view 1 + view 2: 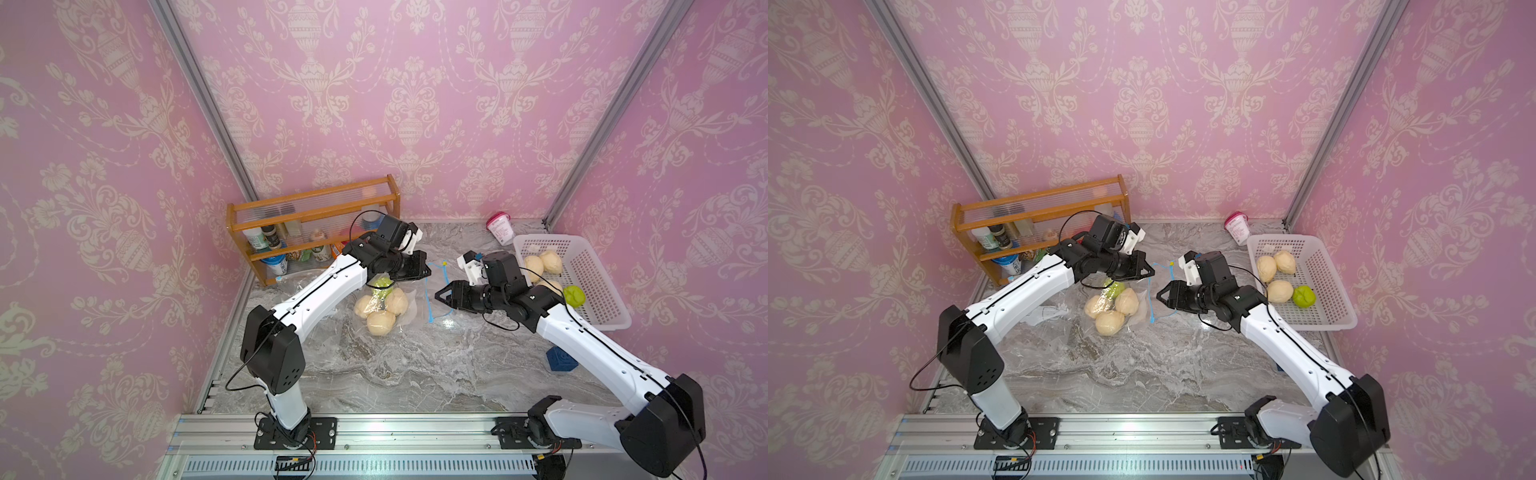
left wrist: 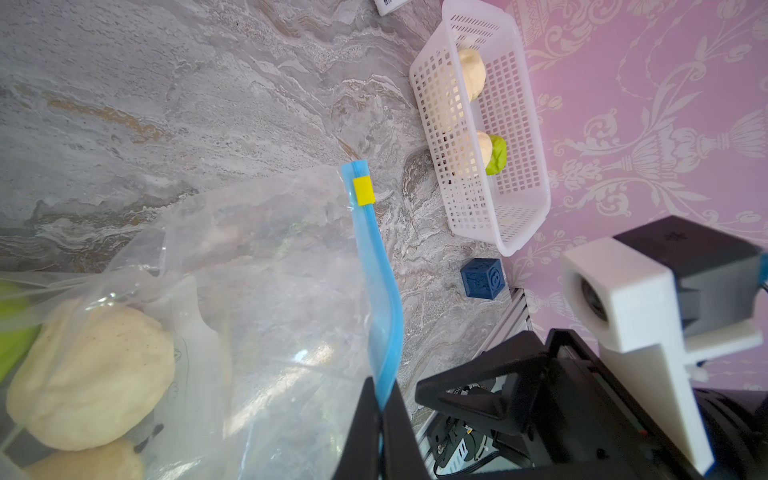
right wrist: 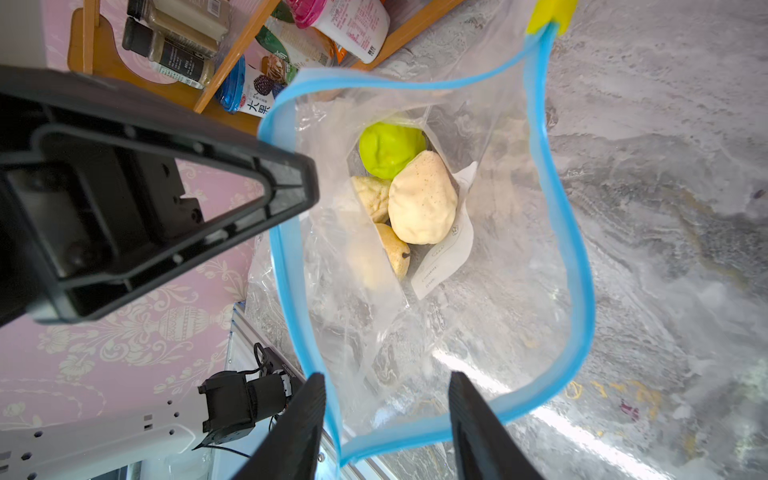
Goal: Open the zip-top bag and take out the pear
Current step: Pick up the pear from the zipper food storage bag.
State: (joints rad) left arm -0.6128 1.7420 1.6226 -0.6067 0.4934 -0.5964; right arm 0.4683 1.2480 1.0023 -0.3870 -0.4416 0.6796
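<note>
Now the zip-top bag [image 3: 498,291] lies on the marble table [image 1: 415,374] between the two arms, in front of the wooden rack [image 1: 316,193], and its mouth gapes wide in the right wrist view; the blue zip strip [image 3: 577,257] runs round the opening in a loose loop, with the yellow slider [image 2: 364,190] parked at one end of it. The left gripper [image 2: 380,399] is clenched on that strip, its fingers pressed flat together with the blue band pinched between them and the rim lifted off the table; the right gripper [image 3: 386,378] is released, its jaws standing well apart, and the near stretch of the rim passes loosely between them, gripped by neither. Deep in the bag sit the pears [image 3: 422,199], three pale ones touching each other, with a green fruit [image 3: 388,149] against them on the rack side; both top views show the cluster under the left forearm. Well apart, by the right wall, a white basket [image 1: 544,238] holds three more pale fruit and a green one; a blue cube [image 1: 561,360] rests beside the right arm.
</note>
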